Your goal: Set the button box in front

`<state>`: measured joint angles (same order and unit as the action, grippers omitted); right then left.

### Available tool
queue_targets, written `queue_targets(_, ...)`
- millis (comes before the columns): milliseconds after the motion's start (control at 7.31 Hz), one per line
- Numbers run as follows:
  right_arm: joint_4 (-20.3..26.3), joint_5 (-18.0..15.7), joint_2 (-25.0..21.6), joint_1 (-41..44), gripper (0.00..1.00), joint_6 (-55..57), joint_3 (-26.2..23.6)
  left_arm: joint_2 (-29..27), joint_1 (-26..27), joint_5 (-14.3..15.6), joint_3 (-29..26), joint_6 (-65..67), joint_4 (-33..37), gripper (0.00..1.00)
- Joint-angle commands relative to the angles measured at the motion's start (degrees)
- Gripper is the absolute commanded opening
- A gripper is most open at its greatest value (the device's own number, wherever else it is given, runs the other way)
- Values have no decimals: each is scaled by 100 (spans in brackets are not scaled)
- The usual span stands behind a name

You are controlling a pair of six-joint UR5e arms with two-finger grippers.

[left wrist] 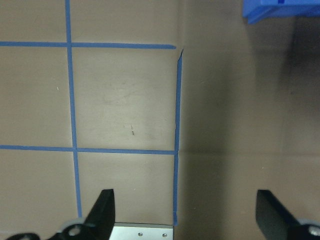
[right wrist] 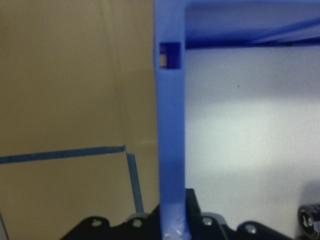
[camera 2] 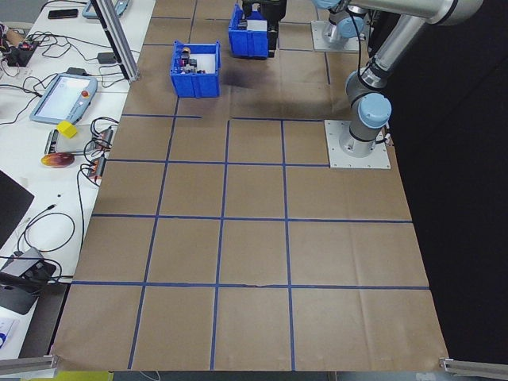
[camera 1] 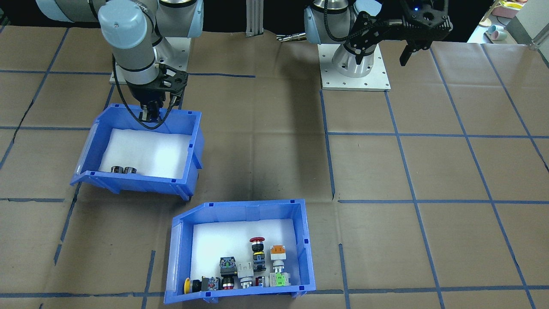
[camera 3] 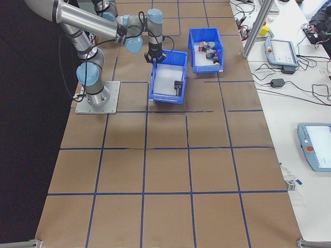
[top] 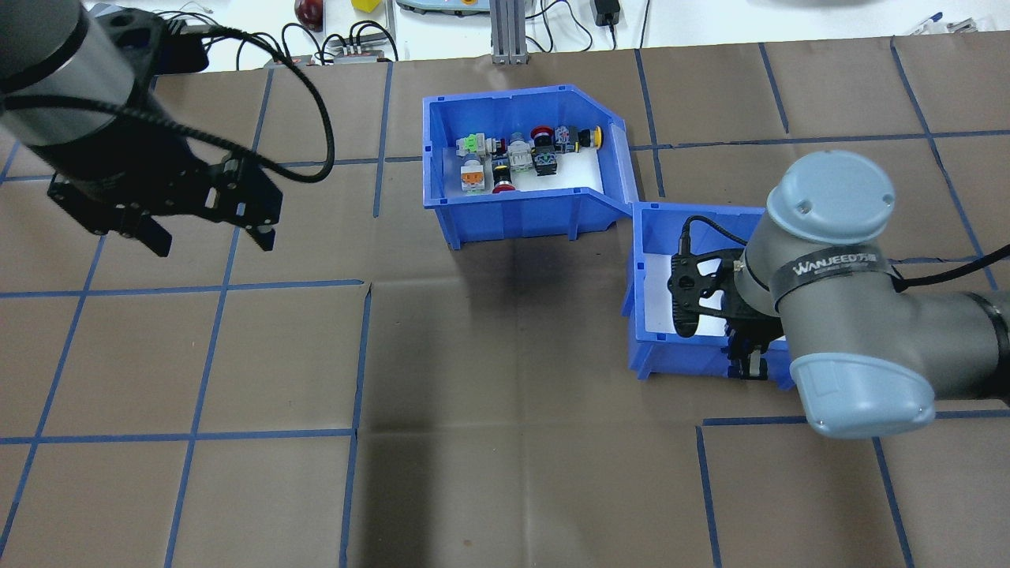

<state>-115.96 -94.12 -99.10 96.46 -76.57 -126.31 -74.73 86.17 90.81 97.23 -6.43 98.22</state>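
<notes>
The button box [camera 1: 303,246] is a blue bin holding red, orange, yellow and green push buttons [camera 1: 257,241]. It stands on the table's operator side, also visible from overhead [top: 513,209]. Beside it, nearer the robot, a second blue bin [camera 1: 195,143] holds black cylinders [camera 1: 123,170] and looks tipped. My right gripper [camera 1: 150,112] is shut on that bin's rear wall [right wrist: 170,125], which runs between its fingers in the right wrist view. My left gripper [top: 213,241] hangs open over bare table, far from both bins, with its fingers [left wrist: 102,207] wide apart.
Brown paper with a blue tape grid [top: 355,355] covers the table. The arms' base plates [camera 1: 355,77] sit at the robot's side. An aluminium post [top: 505,31], cables and tablets [camera 3: 282,51] line the operator side beyond the table edge.
</notes>
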Motion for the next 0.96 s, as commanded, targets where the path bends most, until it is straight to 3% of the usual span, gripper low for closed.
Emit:
queue_targets(0,-346,-10,22,950,9,668,-16,126,-39,-71,209,148,-251,100)
queue_targets(410,-365,-1,136,1628,9,1370,10,-164,328,16,52,-43,-303,100)
queue_targets(821,-383,-10,312,2121,9,1592,98,-112,453,25,41,45,-295,100)
